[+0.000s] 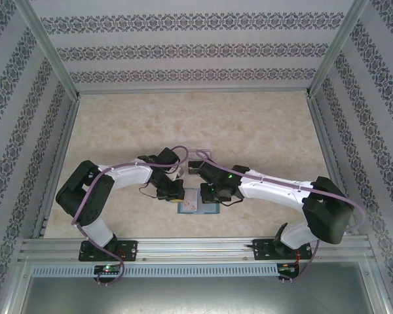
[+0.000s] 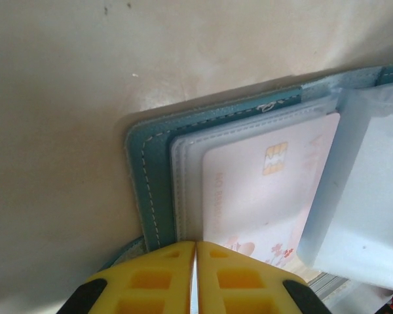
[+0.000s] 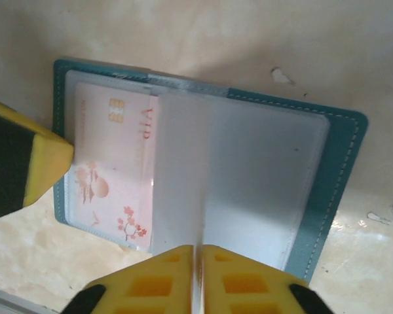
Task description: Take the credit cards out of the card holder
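Observation:
The teal-blue card holder [image 1: 195, 204] lies open on the table between both grippers. Its stitched cover [image 3: 340, 170] frames clear sleeve pages. A pale pinkish-white credit card [image 3: 111, 170] with a gold chip and flower prints sits inside the left sleeve, with the same card [image 2: 262, 196] visible in the left wrist view. My right gripper [image 3: 198, 247] is shut on a translucent sleeve page lifted up from the middle fold. My left gripper [image 2: 195, 243] is nearly shut, its tips at the holder's left edge [image 2: 147, 190]. A dark card is in sight in the clear tray.
A clear plastic tray [image 1: 205, 157] lies just behind the grippers. The table's near edge and metal rail [image 1: 196, 245] run close in front of the holder. Open marble tabletop [image 1: 196, 121] stretches behind, walled by patterned panels.

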You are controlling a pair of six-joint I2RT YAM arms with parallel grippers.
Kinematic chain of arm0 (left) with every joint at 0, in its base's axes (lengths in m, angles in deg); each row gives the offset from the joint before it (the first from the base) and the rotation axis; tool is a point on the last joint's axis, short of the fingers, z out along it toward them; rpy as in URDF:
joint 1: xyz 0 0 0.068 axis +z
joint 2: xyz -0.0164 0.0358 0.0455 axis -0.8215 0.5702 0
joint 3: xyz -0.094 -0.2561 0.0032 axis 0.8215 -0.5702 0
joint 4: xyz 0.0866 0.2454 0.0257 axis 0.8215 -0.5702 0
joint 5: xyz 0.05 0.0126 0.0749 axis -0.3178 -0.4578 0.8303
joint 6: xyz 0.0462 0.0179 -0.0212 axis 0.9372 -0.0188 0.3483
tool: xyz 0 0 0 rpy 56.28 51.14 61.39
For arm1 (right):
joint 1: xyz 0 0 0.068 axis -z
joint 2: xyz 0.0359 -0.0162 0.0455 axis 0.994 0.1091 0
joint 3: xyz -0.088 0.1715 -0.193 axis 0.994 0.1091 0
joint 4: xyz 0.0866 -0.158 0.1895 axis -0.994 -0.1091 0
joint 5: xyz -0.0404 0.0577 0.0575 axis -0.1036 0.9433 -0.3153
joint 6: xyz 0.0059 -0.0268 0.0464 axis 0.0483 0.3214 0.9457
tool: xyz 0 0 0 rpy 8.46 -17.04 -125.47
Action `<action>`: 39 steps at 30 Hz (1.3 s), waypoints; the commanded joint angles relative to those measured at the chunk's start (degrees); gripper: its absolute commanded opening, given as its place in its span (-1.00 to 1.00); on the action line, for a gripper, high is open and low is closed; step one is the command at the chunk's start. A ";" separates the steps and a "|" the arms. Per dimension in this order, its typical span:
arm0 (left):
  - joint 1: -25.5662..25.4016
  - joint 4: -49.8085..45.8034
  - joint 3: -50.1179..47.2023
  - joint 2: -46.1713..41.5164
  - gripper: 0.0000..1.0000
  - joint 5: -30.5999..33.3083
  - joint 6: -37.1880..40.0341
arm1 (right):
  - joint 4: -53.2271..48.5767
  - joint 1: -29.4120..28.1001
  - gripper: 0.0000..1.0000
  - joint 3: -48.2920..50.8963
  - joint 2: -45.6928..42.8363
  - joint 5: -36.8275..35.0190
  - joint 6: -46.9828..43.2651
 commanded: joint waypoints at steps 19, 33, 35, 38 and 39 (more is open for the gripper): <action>-1.77 -4.39 0.72 -5.04 -0.73 2.04 -0.64 | -5.65 1.89 -0.54 1.55 7.18 -7.13 -3.89; -3.29 -1.18 2.57 -3.35 -0.73 1.15 -2.68 | -9.35 1.89 -0.26 1.55 -0.12 -6.59 -2.15; -3.29 -1.49 2.72 -3.22 -0.73 1.13 -2.41 | -9.44 1.89 -0.26 1.08 -1.53 -6.02 -2.03; -3.29 -1.71 2.63 -3.17 -0.74 1.43 -2.15 | -9.35 1.88 -0.26 -0.22 -3.06 -4.98 -2.20; -3.29 -1.71 2.61 -3.25 -0.74 1.48 -2.15 | -9.35 1.88 -0.27 -0.71 -3.29 -4.64 -2.29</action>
